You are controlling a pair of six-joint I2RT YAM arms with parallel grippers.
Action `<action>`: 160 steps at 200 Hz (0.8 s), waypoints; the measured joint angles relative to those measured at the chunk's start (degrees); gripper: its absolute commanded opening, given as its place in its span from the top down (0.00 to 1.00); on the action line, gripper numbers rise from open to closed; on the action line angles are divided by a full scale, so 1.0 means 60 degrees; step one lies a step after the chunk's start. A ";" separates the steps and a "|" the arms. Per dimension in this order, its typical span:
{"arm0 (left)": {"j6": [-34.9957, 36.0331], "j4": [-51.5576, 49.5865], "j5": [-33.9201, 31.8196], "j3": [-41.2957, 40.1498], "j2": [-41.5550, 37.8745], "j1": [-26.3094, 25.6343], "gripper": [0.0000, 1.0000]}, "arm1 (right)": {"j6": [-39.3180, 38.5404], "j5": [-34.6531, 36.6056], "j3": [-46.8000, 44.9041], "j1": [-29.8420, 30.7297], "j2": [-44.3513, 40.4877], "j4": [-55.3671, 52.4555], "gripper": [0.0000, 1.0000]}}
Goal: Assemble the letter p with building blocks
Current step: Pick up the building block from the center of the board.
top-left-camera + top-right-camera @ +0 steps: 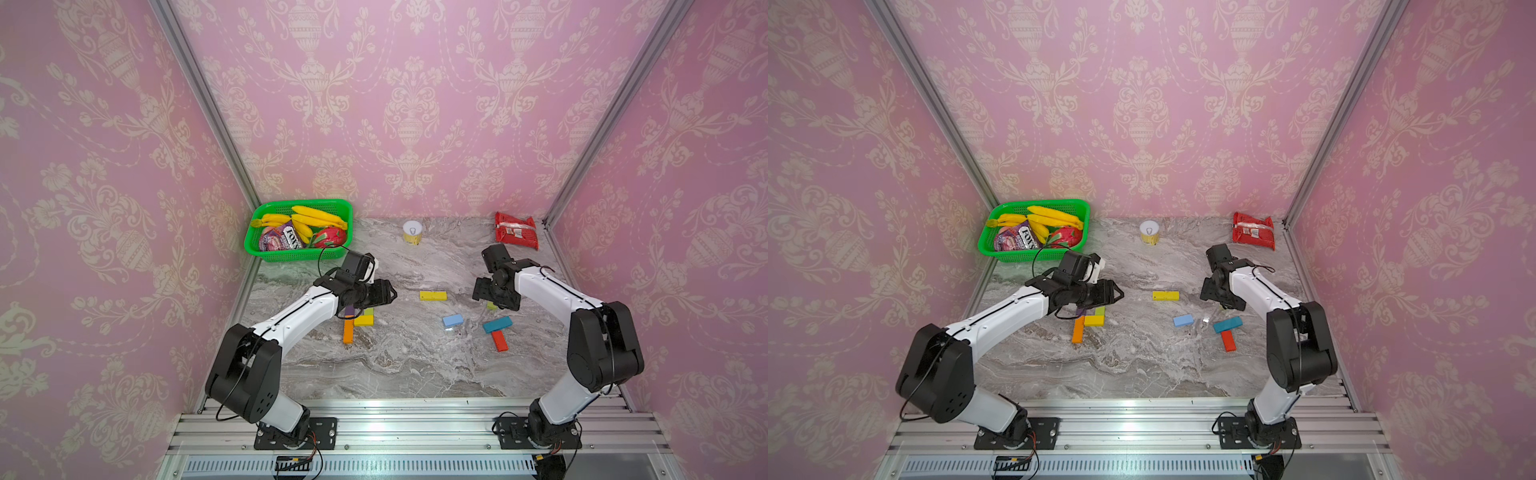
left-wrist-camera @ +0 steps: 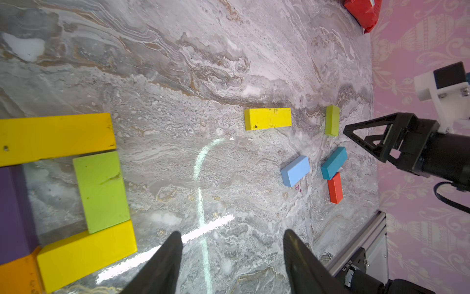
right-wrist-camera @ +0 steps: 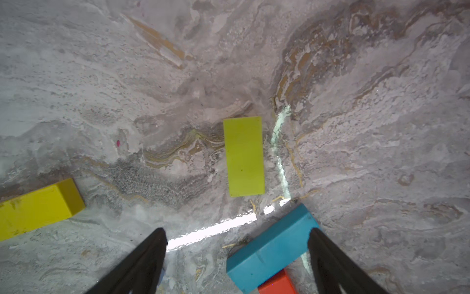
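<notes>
Left wrist view: left tool (image 2: 232,233) jaws apart, nothing between them, over bare counter (image 2: 229,76). Reference point? (K)

Use the lone yellow block (image 1: 433,295), flat, mid-counter. (M)

Built part? (K)

Left of it, below the left wrist: purple block (image 2: 12,211) and orange block (image 2: 17,277) end to end. The first yellow bar (image 2: 56,138) and second yellow bar (image 2: 86,254) run sideways toward it. The lime bar (image 2: 101,191) spans between them, touching the second. Contact with the first: cannot tell. (M)

Loose ones? (K)

Right of it, near: loose lime block (image 3: 244,156). Nearer the arm bases than it: light blue block (image 1: 452,320). Farther right, teal block (image 1: 497,324) with red block (image 1: 499,340) butted against its long side. (M)

Other arm? (K)

Noted: right tool (image 3: 237,229) jaws spread wide, empty, right of the reference. Loose lime block ahead of it, teal block's end at one jaw. (M)
</notes>
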 measured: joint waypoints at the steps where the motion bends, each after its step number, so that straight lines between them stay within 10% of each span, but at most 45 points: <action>1: -0.0015 0.0029 0.0040 0.0018 0.0040 -0.0022 0.36 | -0.0004 0.0000 -0.0007 -0.0015 0.0000 0.0007 0.12; 90: -0.0448 0.1126 0.2386 0.0922 0.1603 -0.0448 0.35 | -0.0466 -0.0896 -0.0004 -0.0867 0.1173 0.0772 0.19; 160: -0.0295 0.0809 0.2605 0.1610 0.2284 -0.0539 0.35 | -0.1140 -0.1180 0.0576 -0.0903 0.1963 0.0831 0.53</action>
